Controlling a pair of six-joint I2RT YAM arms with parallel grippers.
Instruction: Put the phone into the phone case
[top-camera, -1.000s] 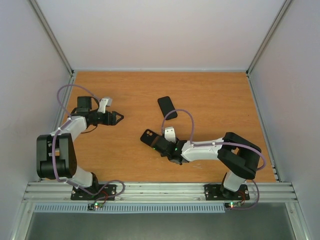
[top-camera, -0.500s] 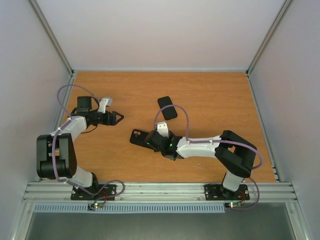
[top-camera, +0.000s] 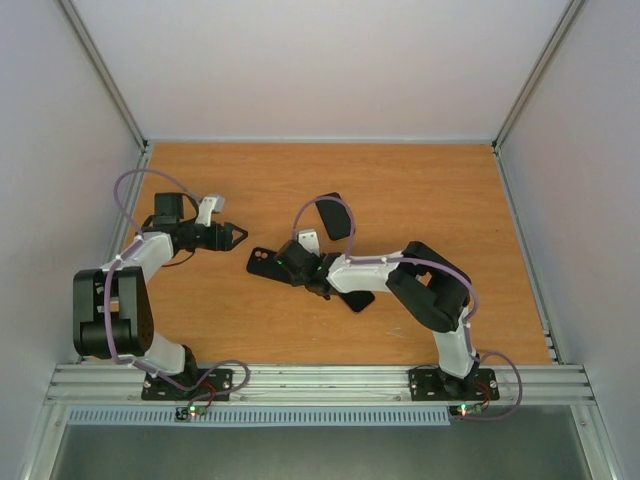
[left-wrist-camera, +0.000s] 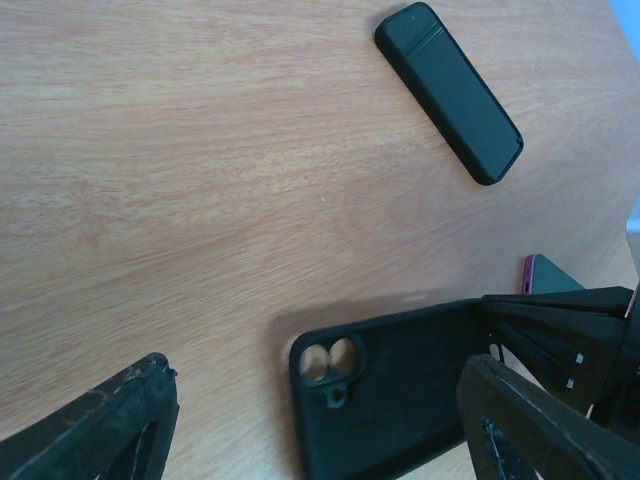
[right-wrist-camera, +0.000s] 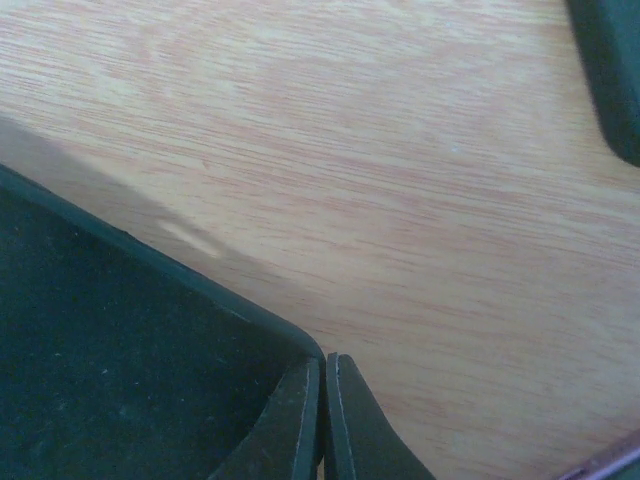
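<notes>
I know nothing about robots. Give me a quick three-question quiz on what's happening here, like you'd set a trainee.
1. True or false: the phone already sits inside the phone case.
2. Fill in: the left claw hangs with its jaws ____.
3. Which one grips the case? A) left claw B) right claw C) neither

Key:
1. False: the phone lies apart from the case, on the table.
2. Open.
3. B: it is shut on the case's edge.
</notes>
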